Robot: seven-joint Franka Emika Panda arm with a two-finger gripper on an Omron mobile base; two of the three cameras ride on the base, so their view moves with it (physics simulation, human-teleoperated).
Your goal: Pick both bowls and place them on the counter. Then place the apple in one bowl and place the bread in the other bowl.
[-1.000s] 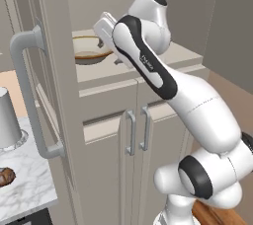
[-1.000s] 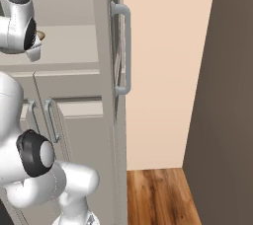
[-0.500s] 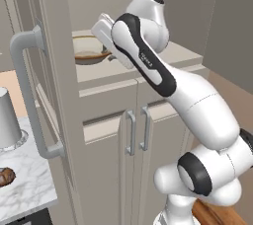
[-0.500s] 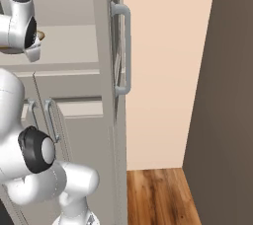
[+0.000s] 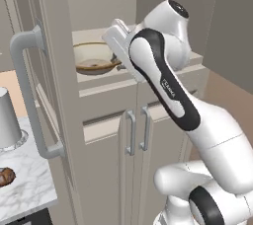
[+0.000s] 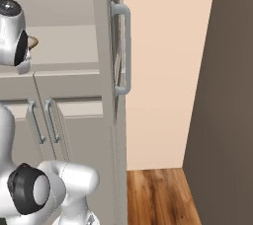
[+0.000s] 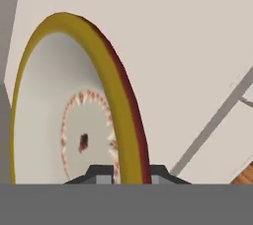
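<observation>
My end effector point(image 7: 129, 173) is clenched on the rim of the tan bowl point(image 5: 95, 58), which sits on the beige cabinet shelf point(image 5: 99, 78) inside the open cupboard. In the hand view the golden-brown rim runs straight up between my two finger tips point(image 7: 101, 173), one tip on the bowl's inner side and the other against its reddish-brown outer wall. The bowl's pale inside, with its reddish ring and dark spot, lies to the left of the rim in that view; the plain beige of the cupboard lies to the right.

From the left base view my hand reaches in over the shelf from the right, and the bowl lies just beyond it, toward the left of the opening, upright on its base. I cannot tell from these pictures whether the bowl has left the shelf surface or rests on it.

The cupboard door point(image 5: 47, 95) stands open to the left of the shelf, its long grey handle point(image 5: 27, 91) facing me. Below and further left lies the marble desk point(image 5: 22, 189), carrying the dark-brown bread point(image 5: 5, 176) near its front edge and a white cylinder point(image 5: 8, 119) behind it. Both are well apart from my end effector.
</observation>
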